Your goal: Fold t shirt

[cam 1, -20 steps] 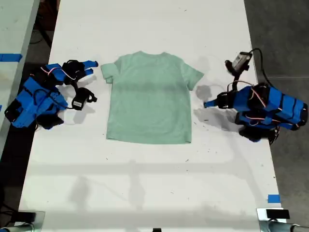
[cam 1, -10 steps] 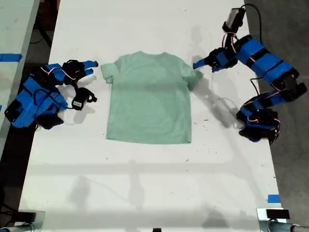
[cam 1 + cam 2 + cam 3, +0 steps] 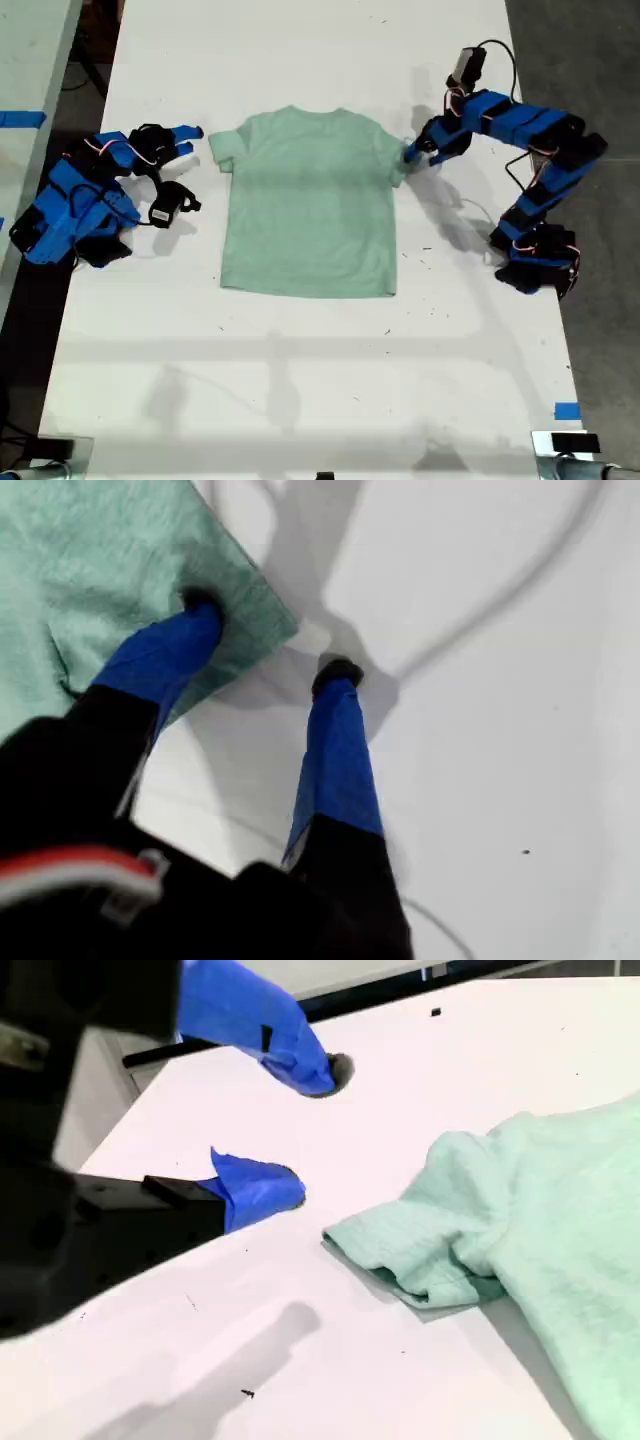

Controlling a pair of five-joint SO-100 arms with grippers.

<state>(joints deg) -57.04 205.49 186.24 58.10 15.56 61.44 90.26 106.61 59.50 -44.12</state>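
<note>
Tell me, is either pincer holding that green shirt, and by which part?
Neither. My first pincer stands open over the t shirt sleeve edge; my second pincer is open beside the other sleeve.

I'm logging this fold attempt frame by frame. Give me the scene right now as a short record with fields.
shirt: t shirt flat on the white table, unfolded
first gripper: my first gripper open, one finger on the sleeve at the exterior view's right, the other on the table
second gripper: my second gripper open, beside the other sleeve, apart from it
fold: not yet begun
</note>
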